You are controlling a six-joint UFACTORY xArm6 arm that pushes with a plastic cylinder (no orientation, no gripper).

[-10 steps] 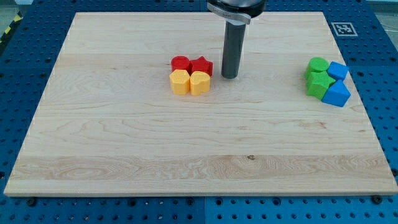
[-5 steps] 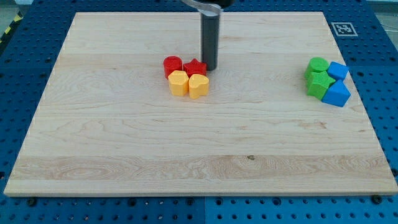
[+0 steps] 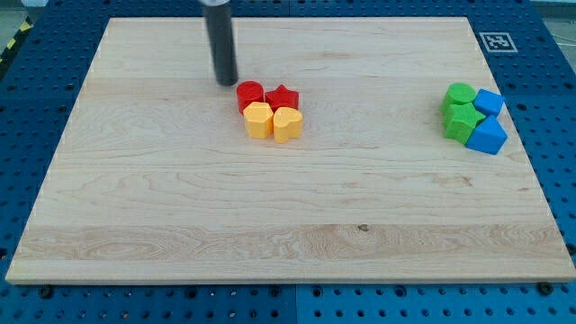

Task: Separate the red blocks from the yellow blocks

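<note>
A red round block (image 3: 249,94) and a red star block (image 3: 282,97) sit side by side near the middle of the wooden board (image 3: 180,207). Directly below them, touching, are a yellow hexagonal block (image 3: 259,120) and a yellow heart-shaped block (image 3: 287,123). The four form one tight cluster. My tip (image 3: 225,83) rests on the board just up and left of the red round block, a small gap apart from it.
At the view's right, two green blocks (image 3: 461,94) (image 3: 460,121) and two blue blocks (image 3: 489,102) (image 3: 488,136) form a second cluster. A marker tag (image 3: 497,41) sits at the board's top right corner.
My tip moved from the right of the red star, around the top, to the upper left of the red round block. The red and yellow cluster shifted slightly left.
</note>
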